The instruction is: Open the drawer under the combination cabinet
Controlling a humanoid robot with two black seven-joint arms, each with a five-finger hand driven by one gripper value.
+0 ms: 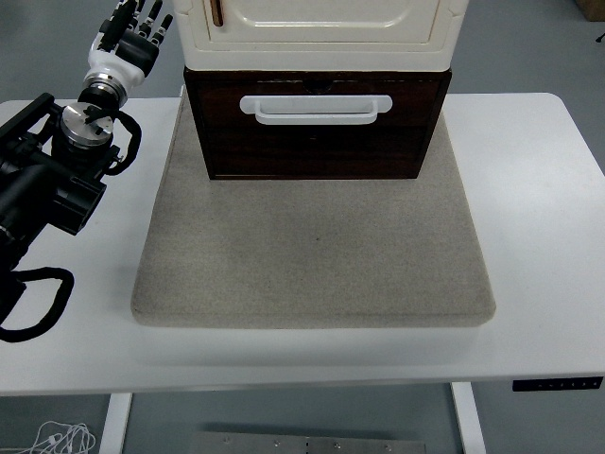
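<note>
The combination cabinet stands at the back of the table: a cream upper cabinet (317, 24) on top of a dark brown drawer (317, 128). The drawer front carries a white bar handle (316, 109) and looks pushed in, or nearly so. My left hand (137, 33) is raised at the upper left, to the left of the cabinet, fingers relaxed and holding nothing. It is well apart from the handle. My right arm is out of view.
A grey felt mat (312, 255) lies under the cabinet and covers the middle of the white table (539, 208). A black cable loop (38, 303) hangs at the left edge. A control panel (558, 383) sits on the table's front edge.
</note>
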